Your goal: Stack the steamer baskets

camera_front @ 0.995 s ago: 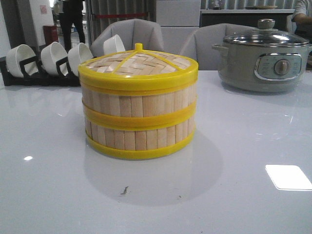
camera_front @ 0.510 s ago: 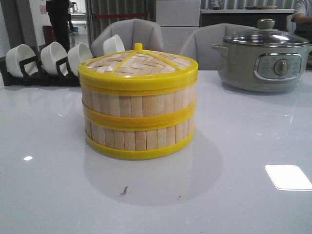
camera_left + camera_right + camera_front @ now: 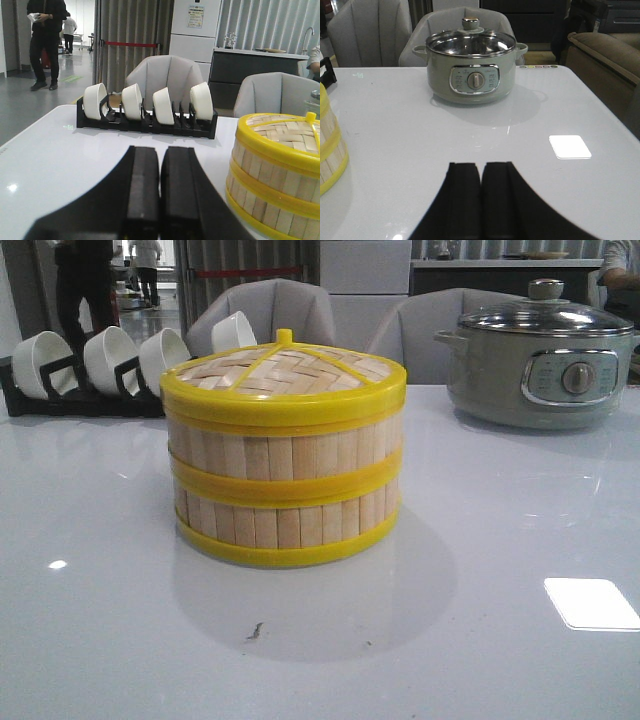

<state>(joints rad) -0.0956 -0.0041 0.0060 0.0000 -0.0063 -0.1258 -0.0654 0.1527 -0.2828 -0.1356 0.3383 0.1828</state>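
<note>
Since the earlier frame nothing on my desk moved; steamer baskets remain stacked, lidded. Left pincer and right pincer together, empty: task appears complete.

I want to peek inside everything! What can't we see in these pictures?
- Inside the steamer baskets: every view, covered by the woven lid.
- The baskets' far side: front view, turned away.
- Pot contents: right wrist view, glass lid reflects.
- Stack's right and bottom edges: left wrist view, cut off by the frame.
</note>
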